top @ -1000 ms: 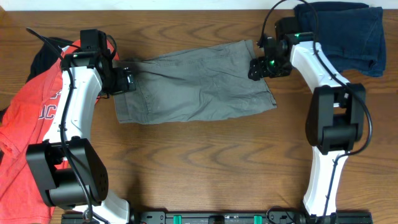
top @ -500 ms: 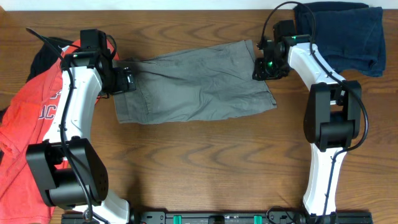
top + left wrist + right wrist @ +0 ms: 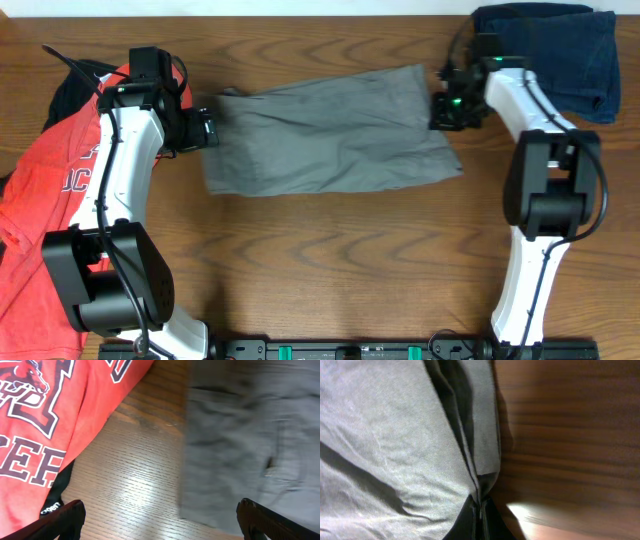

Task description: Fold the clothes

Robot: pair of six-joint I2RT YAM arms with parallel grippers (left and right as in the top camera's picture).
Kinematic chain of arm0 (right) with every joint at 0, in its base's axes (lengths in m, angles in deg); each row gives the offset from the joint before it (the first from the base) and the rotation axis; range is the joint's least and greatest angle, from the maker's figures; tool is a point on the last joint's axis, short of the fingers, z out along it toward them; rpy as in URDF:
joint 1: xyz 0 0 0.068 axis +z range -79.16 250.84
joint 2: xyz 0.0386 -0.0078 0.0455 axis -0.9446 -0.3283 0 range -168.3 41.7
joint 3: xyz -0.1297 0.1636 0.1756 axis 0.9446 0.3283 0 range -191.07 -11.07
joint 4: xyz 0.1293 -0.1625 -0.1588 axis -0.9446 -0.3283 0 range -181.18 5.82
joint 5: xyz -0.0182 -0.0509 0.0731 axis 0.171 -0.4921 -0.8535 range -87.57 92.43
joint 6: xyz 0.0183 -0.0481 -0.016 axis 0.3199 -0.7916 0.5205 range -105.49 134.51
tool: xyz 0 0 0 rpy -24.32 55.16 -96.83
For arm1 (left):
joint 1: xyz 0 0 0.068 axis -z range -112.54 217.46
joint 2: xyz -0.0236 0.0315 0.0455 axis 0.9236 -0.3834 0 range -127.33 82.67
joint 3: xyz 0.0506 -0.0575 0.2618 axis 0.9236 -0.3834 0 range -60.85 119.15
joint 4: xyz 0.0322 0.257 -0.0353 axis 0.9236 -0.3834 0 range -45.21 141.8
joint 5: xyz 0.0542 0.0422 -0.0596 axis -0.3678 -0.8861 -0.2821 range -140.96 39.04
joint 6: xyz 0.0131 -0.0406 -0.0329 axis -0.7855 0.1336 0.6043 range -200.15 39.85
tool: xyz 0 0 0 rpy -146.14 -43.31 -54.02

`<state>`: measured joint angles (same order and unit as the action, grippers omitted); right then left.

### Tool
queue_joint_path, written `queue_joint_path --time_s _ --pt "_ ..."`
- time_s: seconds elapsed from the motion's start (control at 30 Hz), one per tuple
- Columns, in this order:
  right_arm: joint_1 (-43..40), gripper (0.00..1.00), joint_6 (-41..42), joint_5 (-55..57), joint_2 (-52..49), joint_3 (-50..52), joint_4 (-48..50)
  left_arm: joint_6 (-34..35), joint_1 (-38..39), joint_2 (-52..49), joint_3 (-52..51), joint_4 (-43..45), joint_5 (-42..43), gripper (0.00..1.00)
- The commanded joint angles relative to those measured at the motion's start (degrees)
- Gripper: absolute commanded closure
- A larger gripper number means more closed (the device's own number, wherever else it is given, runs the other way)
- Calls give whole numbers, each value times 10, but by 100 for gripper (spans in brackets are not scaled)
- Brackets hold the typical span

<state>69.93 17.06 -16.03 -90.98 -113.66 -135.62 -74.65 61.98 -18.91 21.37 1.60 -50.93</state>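
Grey shorts [image 3: 330, 135] lie flat and wrinkled across the middle of the table. My right gripper [image 3: 447, 105] is at their right edge, shut on a pinched fold of the grey fabric [image 3: 480, 460]; in the right wrist view the gripper [image 3: 481, 520] shows no gap between its jaws. My left gripper [image 3: 205, 130] hovers at the shorts' left edge, wide open. In the left wrist view the gripper [image 3: 160, 522] spans bare wood and the edge of the shorts [image 3: 250, 435], holding nothing. A red white-lettered T-shirt [image 3: 50, 190] lies at the far left.
A navy garment [image 3: 560, 50] is bunched at the back right corner, just behind my right arm. A black garment [image 3: 70, 85] peeks out from under the red T-shirt [image 3: 45, 420] at the left. Bare wooden table [image 3: 330, 270] fills the front half.
My right gripper has shut on the shorts' right edge and moved right, dragging the shorts that way. Their left edge has slid to the right under my still, open left gripper.
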Motion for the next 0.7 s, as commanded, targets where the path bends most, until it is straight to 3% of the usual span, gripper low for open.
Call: queue_joint_path --time_s 0.0,0.07,0.17,0.2,0.33,0.47,0.67 --pt "-26 99 -9 10 21 5 -7 -5 0 -7 1 -1 25 2" --pt "-28 99 -28 -5 21 5 -14 -5 0 -7 1 -1 38 2" --pt "-25 74 -40 -10 22 4 -25 -8 0 -8 1 0 52 2" --pt "-24 62 -40 -11 25 4 -30 -23 0 -11 1 1 74 2" --pt "-22 44 -59 -13 50 2 -49 -67 0 -33 1 17 149 2" --pt "-16 11 -78 -9 96 2 -68 -91 0 -74 1 53 217 2" --pt "-1 6 -82 18 144 2 -88 -98 0 -148 1 92 249 2"
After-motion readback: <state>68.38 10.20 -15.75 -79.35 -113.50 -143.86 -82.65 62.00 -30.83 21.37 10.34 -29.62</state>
